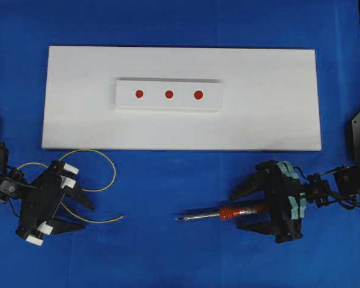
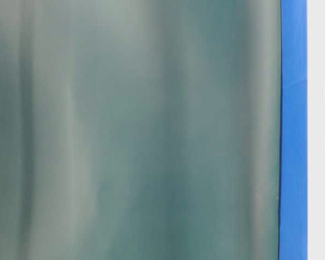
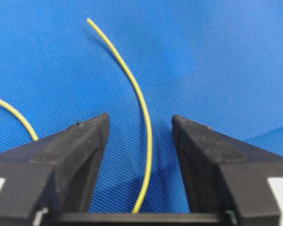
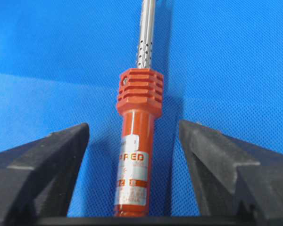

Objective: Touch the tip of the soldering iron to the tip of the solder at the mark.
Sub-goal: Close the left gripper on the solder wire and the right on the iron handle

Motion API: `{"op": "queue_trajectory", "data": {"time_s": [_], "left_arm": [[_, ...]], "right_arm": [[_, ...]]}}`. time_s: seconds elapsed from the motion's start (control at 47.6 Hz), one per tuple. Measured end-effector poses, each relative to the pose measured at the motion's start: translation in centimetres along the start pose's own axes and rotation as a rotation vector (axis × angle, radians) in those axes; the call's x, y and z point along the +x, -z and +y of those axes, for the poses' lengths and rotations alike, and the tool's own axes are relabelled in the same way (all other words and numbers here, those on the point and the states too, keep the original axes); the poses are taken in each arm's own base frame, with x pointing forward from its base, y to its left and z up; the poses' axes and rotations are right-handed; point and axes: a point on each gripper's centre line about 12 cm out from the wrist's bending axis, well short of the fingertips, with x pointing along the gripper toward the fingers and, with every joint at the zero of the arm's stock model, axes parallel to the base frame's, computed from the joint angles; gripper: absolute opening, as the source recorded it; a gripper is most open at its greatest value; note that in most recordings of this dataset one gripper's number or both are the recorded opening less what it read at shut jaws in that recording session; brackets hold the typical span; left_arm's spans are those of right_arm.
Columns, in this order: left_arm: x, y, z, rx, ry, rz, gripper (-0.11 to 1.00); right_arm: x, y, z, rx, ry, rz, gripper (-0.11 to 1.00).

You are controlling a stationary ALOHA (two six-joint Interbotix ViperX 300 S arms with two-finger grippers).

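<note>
The thin springy solder (image 3: 144,127) could flick out as the left pincer (image 3: 139,141), fingers apart around it, closes. The round, glossy iron (image 4: 134,155) may roll between the right pincer's (image 4: 134,141) spread fingers. Both lie near on blue woven surface (image 1: 168,180); 3 red marks (image 1: 168,94) sit far (table-level view blurred, probably blocked).

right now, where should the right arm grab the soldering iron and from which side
Grip the orange-red handle of the soldering iron, below the ribbed collar, coming from the cord end as the right gripper already does. The iron lies flat, its handle between the open fingers and its shaft pointing away, so closing there should hold it.
</note>
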Motion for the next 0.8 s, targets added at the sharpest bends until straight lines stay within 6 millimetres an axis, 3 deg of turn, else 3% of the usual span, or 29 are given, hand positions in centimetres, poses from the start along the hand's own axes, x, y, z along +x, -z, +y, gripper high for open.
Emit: {"op": "queue_trajectory", "data": {"time_s": [0.126,0.231,0.504,0.672,0.797], "left_arm": [[0.1,0.3,0.0,0.002,-0.002,0.031,0.19],[0.2,0.4,0.0,0.002,-0.004,0.050,0.03],[0.5,-0.6,-0.1,0.001,-0.004,0.044,0.02],[0.3,-2.5,-0.4,-0.009,-0.002,0.049,0.02],[-0.2,-5.4,-0.8,-0.012,-0.002,0.071,0.02]], "right_arm": [[0.1,0.2,-0.1,-0.003,0.003,0.007,0.25],[0.1,0.2,-0.1,-0.003,0.006,0.006,0.06],[-0.1,-0.1,0.1,0.011,0.008,0.042,0.06],[-1.1,-2.0,1.2,0.011,-0.009,0.087,0.06],[-2.2,-4.3,1.9,-0.006,-0.025,0.116,0.06]]}}
